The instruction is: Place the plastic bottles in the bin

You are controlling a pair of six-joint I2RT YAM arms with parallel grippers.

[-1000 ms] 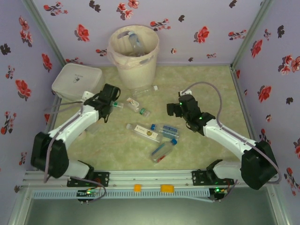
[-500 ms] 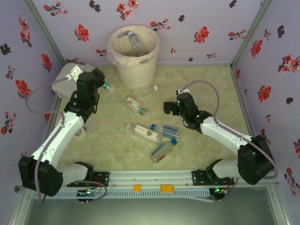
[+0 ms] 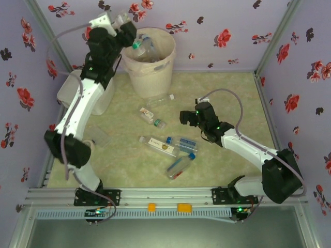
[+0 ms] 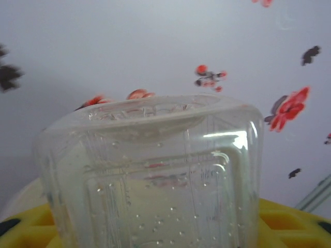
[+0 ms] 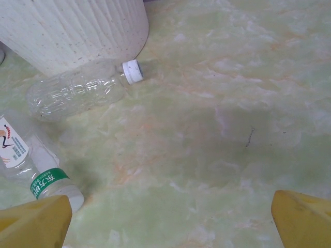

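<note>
My left gripper (image 3: 128, 35) is raised over the left rim of the cream bin (image 3: 150, 72), shut on a clear bottle with a green cap (image 3: 136, 45). In the left wrist view that bottle (image 4: 155, 170) covers most of the frame, its base towards the camera, with my yellow fingers (image 4: 289, 222) behind it. Other bottles lie inside the bin. My right gripper (image 3: 184, 118) hovers low over the table, open and holding nothing (image 5: 165, 227). Ahead of it lie a clear white-capped bottle (image 5: 77, 93) against the bin wall (image 5: 77, 26) and a green-labelled bottle (image 5: 31, 170).
Several more bottles lie mid-table: a white-labelled one (image 3: 158, 145), blue-capped ones (image 3: 182, 142) (image 3: 180, 166), and a clear one (image 3: 101, 135) by the left arm. A flat white box (image 3: 66, 92) sits at the left wall, partly behind the arm.
The left arm has swung up from beside the white box to above the bin's rim, carrying the green-capped bottle. The right gripper has shifted slightly left.
</note>
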